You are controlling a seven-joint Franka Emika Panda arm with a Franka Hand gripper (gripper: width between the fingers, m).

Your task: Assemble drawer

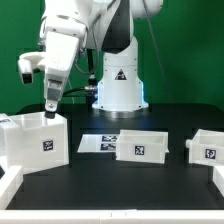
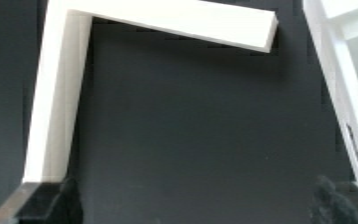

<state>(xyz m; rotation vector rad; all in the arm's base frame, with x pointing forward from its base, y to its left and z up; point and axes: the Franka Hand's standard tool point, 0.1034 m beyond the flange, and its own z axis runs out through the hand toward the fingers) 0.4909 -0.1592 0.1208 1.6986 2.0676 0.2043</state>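
Black table [image 1: 110,190]: fills the lower half of the exterior view, carries every loose part.

Arm [image 1: 66,45]: rises from its white base at twelve o'clock and leans out toward ten o'clock.

Casing [image 1: 34,140]: stands at eight o'clock in the exterior view, hollow side up, tag on the near face. Shows in the wrist view only at the right edge, with nothing seated inside as far as can be seen.

Tray box [image 1: 143,147]: sits toward five o'clock, tag facing the camera, well apart from the casing.

Second tray box [image 1: 205,148]: sits at four o'clock near the picture's edge, farther off again, partly cut by the frame.

Marker board [image 1: 100,143]: lies flat at six o'clock, between the casing and the nearer tray box.

Gripper [image 1: 50,108]: hangs at nine o'clock, tips just above the casing's rim. Spread wide in the wrist view, fingers [image 2: 43,205] at opposite corners, nothing held between them; one finger lines up with the casing's wall rather than straddling it.

Judged from this: early in the job. No tray slid in, no part joined. Left to do: fetch each tray box in turn and fit it into the casing.
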